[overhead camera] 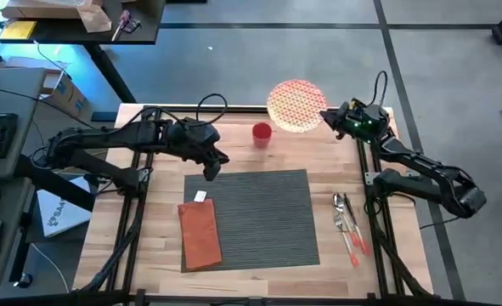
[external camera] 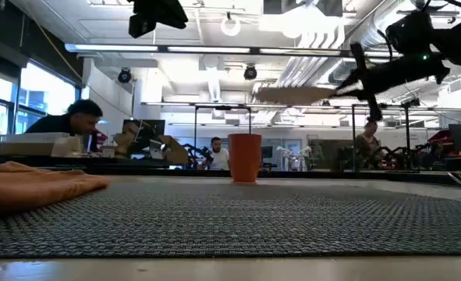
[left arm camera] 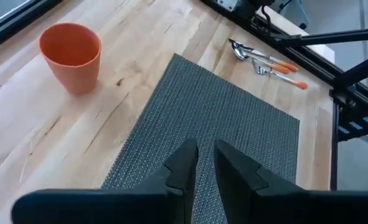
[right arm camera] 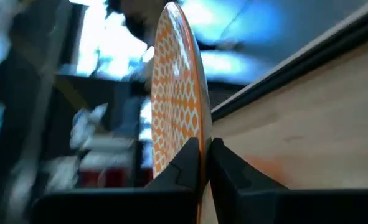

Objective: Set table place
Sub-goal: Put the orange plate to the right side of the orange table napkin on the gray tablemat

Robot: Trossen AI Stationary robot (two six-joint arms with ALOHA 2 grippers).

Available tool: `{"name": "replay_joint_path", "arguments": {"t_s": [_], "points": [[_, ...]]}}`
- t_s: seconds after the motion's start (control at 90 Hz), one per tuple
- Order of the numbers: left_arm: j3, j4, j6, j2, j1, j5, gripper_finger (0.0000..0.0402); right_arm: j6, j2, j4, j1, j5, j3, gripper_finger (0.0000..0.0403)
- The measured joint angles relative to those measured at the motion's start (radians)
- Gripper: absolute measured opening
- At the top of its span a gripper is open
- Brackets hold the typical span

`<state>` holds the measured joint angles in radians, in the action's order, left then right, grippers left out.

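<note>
high view: right tool (overhead camera: 327, 117) pinching plate (overhead camera: 295, 106) rim; left tool (overhead camera: 211, 169) nearly closed, empty, above placemat (overhead camera: 259, 212).

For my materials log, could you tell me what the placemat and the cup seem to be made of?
The placemat looks like woven vinyl or similar synthetic: dark grey, matte, with a fine ribbed weave. The cup looks like smooth matte orange plastic, thin-walled and plain, though glazed ceramic cannot be excluded.

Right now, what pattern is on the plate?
Orange-and-white lattice on the plate; clearest in the right wrist view.
</note>
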<state>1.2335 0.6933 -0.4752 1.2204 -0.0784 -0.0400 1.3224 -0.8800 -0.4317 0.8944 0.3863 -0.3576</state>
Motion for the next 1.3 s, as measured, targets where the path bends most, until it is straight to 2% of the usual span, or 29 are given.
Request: {"name": "replay_joint_path", "arguments": {"t_s": [0.144,0.289,0.478,0.622,0.856,1.0,1.144,1.3], "points": [[0.0,-0.001,-0.02,-0.057,-0.015,-0.034,0.0042,0.025,0.001,-0.073,-0.127,0.087,-0.001,0.0],[0.0,-0.001,-0.042,-0.123,-0.031,-0.076,0.0042,0.044,-0.018,-0.059,-0.341,0.092,-0.001,0.0],[0.0,0.006,-0.065,-0.189,-0.04,-0.08,0.0042,0.069,-0.122,-0.059,-0.647,-0.031,-0.001,0.0],[0.0,0.034,-0.073,-0.215,-0.039,-0.08,0.0042,0.095,-0.254,-0.066,-0.79,-0.129,-0.001,0.0],[0.0,0.093,-0.073,-0.22,-0.039,-0.046,0.0042,0.066,-0.547,-0.115,-0.87,-0.146,-0.087,0.0],[0.0,0.125,-0.072,-0.22,-0.039,-0.027,0.0042,0.019,-0.708,-0.176,-0.872,-0.096,-0.155,0.0],[0.0,0.159,-0.069,-0.22,-0.039,-0.022,0.0042,0.005,-0.829,-0.246,-0.872,-0.058,-0.204,0.0],[0.0,0.19,-0.047,-0.22,-0.039,-0.022,0.0042,-0.027,-0.939,-0.244,-0.872,-0.012,-0.253,0.0]]}}
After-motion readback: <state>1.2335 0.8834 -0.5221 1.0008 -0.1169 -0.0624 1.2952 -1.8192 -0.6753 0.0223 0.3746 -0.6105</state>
